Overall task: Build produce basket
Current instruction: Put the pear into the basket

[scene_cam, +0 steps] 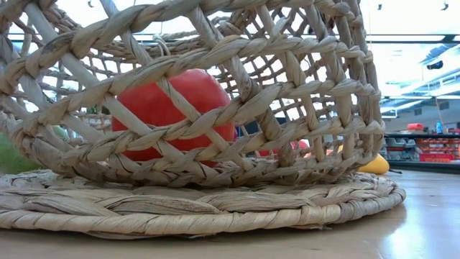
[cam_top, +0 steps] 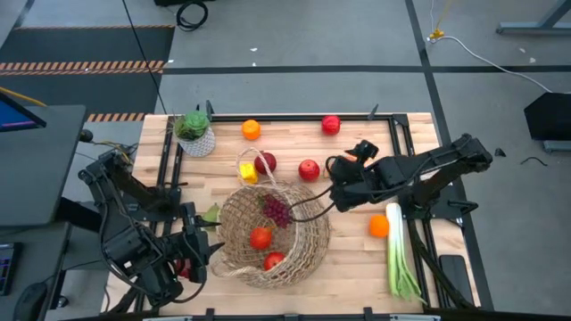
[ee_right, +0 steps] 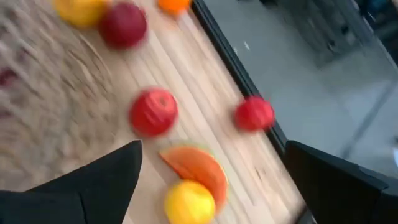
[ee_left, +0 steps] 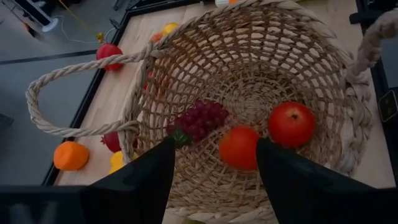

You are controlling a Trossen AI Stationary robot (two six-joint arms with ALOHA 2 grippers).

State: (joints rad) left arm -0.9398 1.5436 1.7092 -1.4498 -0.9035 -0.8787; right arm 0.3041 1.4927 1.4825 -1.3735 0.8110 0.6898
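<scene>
Mid-fill: basket (cam_top: 285, 241) held grapes (cam_top: 277, 211) and two red fruits, left gripper (cam_top: 198, 252) hovered part open above it, right gripper (cam_top: 336, 169) (jaws spread, empty) beside it looked due an apple (cam_top: 309, 169).

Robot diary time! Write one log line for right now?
basket: holds grapes, two red fruits | left gripper: part open, above basket | right gripper: open, above table by apple | leek: still out
</scene>
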